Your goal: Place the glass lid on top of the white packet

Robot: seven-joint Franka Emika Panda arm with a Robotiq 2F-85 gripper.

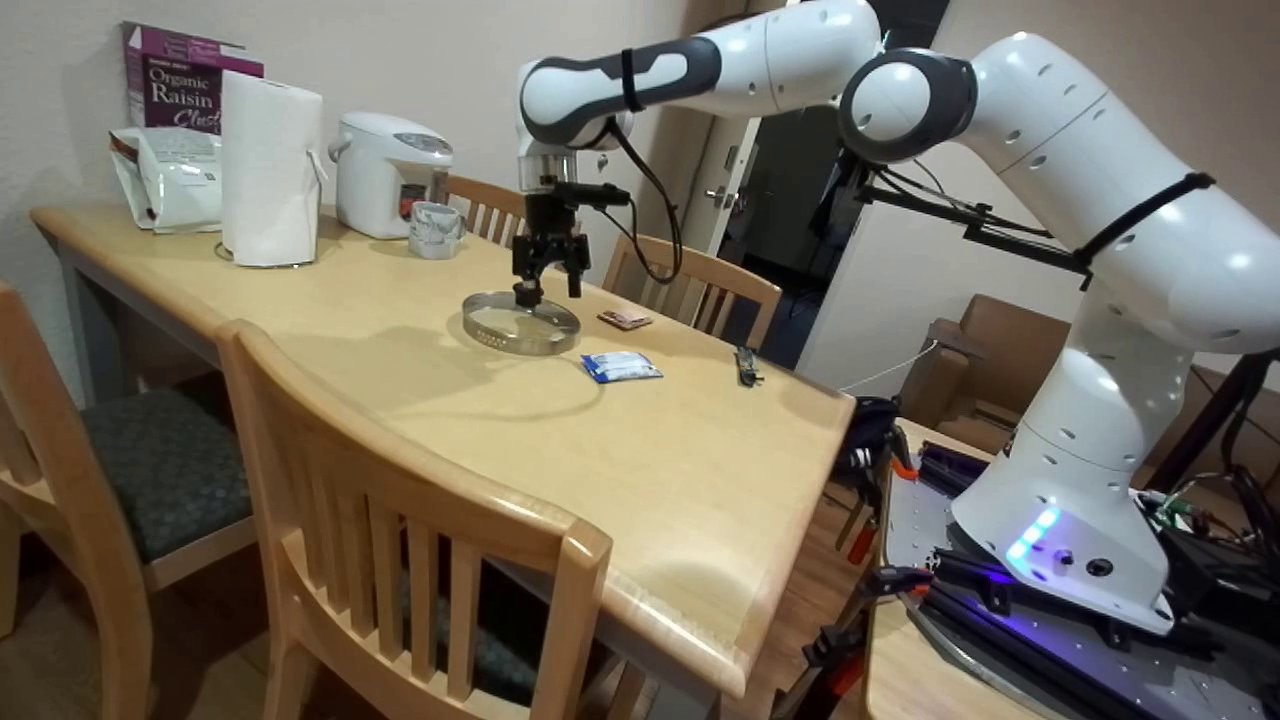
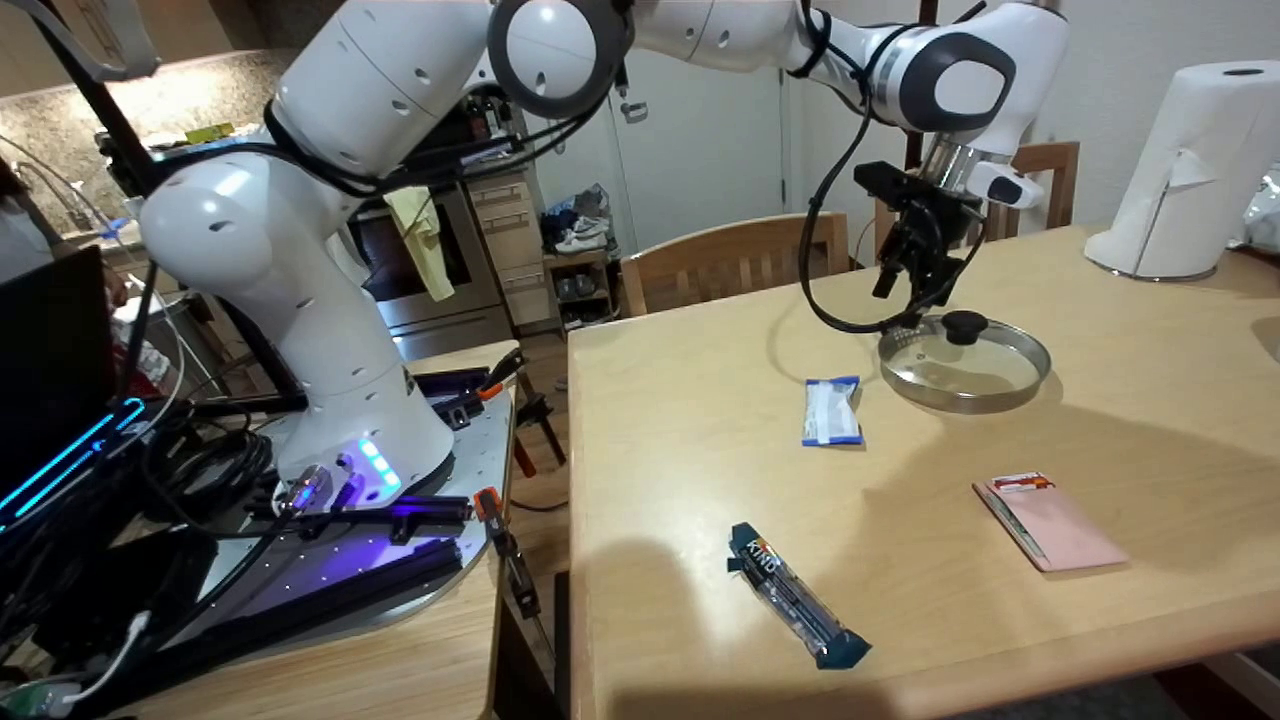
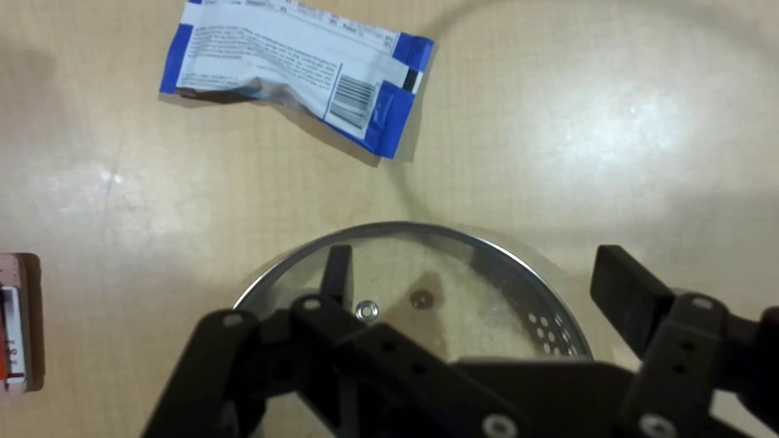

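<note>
Tool stands wide, nothing held. Glass lid lies below; its dark knob sits right of the tool in an exterior view.

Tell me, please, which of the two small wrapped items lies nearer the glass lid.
It is the white packet with blue ends, beside the glass lid; the dark KIND bar lies farther off.
</note>
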